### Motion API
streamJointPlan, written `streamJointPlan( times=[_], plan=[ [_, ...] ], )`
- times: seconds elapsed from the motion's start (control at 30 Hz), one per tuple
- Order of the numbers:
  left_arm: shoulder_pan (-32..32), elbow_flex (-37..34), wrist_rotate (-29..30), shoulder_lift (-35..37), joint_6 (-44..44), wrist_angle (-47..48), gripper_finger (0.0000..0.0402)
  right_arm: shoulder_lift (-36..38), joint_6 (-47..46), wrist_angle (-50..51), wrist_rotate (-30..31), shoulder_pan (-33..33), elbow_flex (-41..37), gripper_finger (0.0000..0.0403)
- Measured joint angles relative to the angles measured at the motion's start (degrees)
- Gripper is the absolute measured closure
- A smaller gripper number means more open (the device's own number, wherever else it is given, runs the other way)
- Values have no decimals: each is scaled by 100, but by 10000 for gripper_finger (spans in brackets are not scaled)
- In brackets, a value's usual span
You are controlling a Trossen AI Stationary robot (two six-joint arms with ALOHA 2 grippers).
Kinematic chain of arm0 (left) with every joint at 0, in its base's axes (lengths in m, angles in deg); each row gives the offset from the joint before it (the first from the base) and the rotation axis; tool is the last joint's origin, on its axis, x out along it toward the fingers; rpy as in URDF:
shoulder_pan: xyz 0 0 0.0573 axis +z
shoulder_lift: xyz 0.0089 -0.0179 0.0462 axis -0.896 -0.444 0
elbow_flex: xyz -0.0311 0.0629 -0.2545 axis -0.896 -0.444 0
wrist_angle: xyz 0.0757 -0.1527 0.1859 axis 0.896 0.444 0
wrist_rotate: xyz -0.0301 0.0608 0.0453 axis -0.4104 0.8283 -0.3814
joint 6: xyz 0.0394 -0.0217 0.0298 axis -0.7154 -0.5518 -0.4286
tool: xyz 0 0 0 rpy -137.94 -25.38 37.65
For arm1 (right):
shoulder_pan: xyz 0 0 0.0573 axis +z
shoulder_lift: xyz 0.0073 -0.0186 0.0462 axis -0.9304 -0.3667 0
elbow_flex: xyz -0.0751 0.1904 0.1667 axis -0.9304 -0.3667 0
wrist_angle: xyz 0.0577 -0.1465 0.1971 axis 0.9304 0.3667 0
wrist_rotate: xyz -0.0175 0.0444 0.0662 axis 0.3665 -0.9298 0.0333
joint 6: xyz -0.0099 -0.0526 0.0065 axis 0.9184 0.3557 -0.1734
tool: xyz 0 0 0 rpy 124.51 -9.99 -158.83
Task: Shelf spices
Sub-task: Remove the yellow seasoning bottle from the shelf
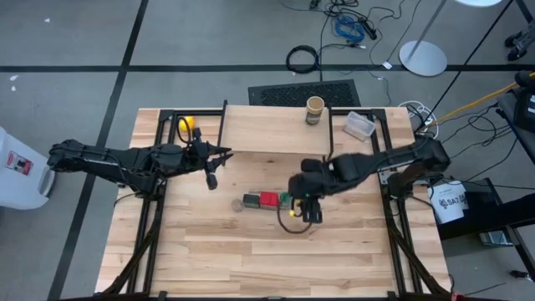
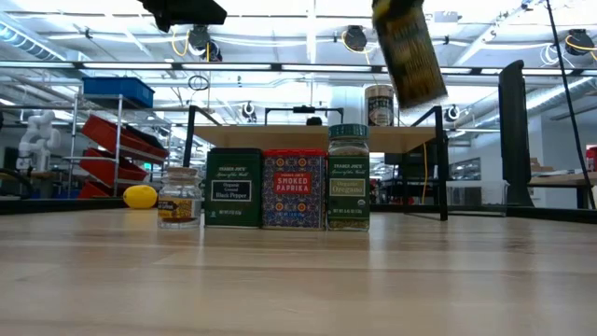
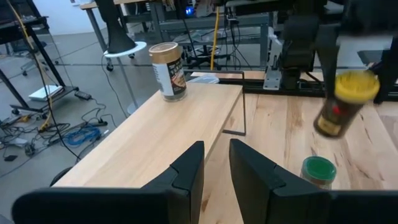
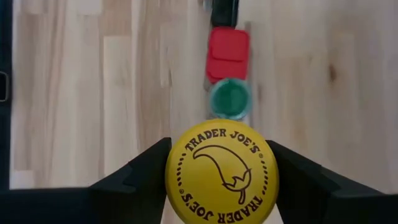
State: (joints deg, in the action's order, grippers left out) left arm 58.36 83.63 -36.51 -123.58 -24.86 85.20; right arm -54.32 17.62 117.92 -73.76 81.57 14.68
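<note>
Right gripper (image 4: pixel 221 180): dark fingers (image 4: pixel 134 174) spread moderately and clamped on either side of the yellow-lidded jar (image 4: pixel 221 172), held clear of the table. Lid round, smooth, bright yellow, printed with a black pepper emblem and ringed lettering. Jar body dark, cylindrical, hanging tilted in the low view (image 2: pixel 408 51).

Directly beyond those fingertips, on the table: green-lidded jar (image 4: pixel 229 98), round glossy lid, glass body with green label; touching it, red square tin (image 4: pixel 227 54), flat-sided, printed paprika label; next in the row, dark rectangular box (image 2: pixel 233 188), green-black tin marked black pepper; then a tiny brownish jar (image 2: pixel 180 197), clear glass, standing just beside the box. All four upright in one line.

Left gripper (image 3: pixel 216 177): matte black fingers (image 3: pixel 186 180) nearly together, a narrow gap between, holding nothing, hovering near the shelf's end.

Ahead of those fingers: shelf (image 3: pixel 155 134), light smooth wooden plank on thin black metal legs. Tan round-topped jar (image 3: pixel 168 70) upright toward its far end, pale label, tan cap.

Surroundings: table (image 1: pixel 276 251) of pale jointed wood planks. Yellow lemon-like ball (image 1: pixel 187 124) at the shelf's left end, clear plastic tub (image 1: pixel 360 125) at its right end. Cables and a white round stand base on the grey floor beyond.
</note>
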Motion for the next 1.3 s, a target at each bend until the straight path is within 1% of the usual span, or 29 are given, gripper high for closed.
streamJointPlan(
  times=[0.13, 0.27, 0.37, 0.47, 0.57, 0.77, 0.97, 1.17, 1.3],
  plan=[
    [0, 0, -8, 0, -1, 0, 317, 498, -354, -1486, 65, 95, -1404, 181],
    [0, 0, -17, 0, -1, -70, 317, 889, -529, -2738, 144, 89, -2631, 179],
    [0, 0, -17, 0, -2, -191, 317, 1017, -570, -3543, 157, 46, -3318, 178],
    [0, 0, -17, 0, -2, -211, 317, 1035, -681, -4142, 140, -17, -3747, 178],
    [0, 0, -15, 0, -4, -214, 317, 1035, -671, -4341, 178, -44, -3925, 177],
    [2, 0, -15, 0, -46, -214, 317, 1020, -628, -4423, 317, -74, -4038, 177],
    [2, 0, -15, 0, -48, -212, 317, 998, -629, -4842, 326, -73, -4221, 177],
    [2, 0, -15, 0, -48, -212, 317, 993, -801, -4922, 480, -74, -4295, 176],
    [2, 0, -15, 0, -48, -212, 317, 993, -802, -4983, 478, -74, -4297, 176]
  ],
)
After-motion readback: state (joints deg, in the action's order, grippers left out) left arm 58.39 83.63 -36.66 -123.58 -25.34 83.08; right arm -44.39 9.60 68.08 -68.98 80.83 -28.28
